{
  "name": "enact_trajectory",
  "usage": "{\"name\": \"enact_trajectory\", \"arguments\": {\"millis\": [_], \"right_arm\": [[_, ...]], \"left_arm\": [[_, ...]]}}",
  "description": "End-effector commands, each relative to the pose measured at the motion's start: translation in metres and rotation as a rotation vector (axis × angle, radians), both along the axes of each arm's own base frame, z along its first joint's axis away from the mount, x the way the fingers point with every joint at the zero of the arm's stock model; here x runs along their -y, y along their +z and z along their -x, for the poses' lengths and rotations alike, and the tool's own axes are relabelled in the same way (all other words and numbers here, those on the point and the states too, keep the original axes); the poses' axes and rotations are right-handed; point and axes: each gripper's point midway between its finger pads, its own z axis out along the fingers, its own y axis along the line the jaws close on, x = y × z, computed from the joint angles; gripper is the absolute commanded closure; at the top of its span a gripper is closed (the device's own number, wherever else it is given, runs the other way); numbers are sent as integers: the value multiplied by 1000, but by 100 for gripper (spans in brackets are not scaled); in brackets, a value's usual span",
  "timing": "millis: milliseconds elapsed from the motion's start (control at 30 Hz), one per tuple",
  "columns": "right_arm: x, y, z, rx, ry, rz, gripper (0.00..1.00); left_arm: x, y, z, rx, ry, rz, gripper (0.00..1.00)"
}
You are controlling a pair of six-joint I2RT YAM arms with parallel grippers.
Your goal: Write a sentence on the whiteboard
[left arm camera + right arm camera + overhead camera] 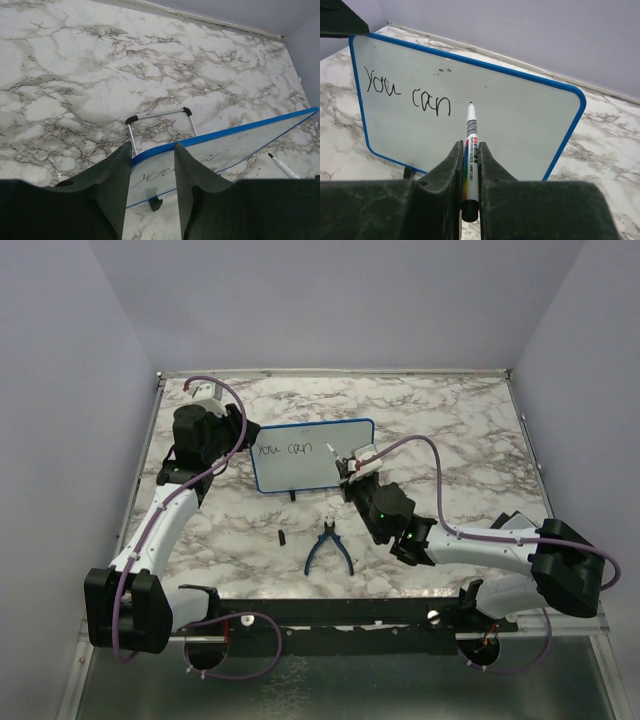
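The whiteboard (312, 458) stands upright on the marble table, blue-framed, with "you can" (284, 450) written in black on its left half. My right gripper (352, 468) is shut on a white marker (471, 127). The marker's tip points at the board just right of "can" (431, 102), a little short of the surface. My left gripper (238, 443) is at the board's upper left corner. In the left wrist view its jaws (152, 147) stand apart, with the board's blue top edge (225, 135) running between and behind them.
Blue-handled pliers (328, 548) lie in front of the board, with a small black cap (283, 537) to their left. A wire stand (160, 120) props the board from behind. Walls close the table at the back and sides.
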Motion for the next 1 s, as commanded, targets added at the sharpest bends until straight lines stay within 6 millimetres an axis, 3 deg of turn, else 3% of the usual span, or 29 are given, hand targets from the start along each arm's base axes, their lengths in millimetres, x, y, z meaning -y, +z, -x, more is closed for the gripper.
{"name": "enact_trajectory", "arguments": {"millis": [0,533,967], "right_arm": [[-4,-2,4,12,45,2,99],[-21,-16,-4,15,52,20,99],[-23,-24,-9,1,24,28,99]], "left_arm": [[2,-10,7,-22,-21,-12,60],[3,-9,7,-21,-25,-13,60],[3,-8,8,-19,-27,-10,60]]}}
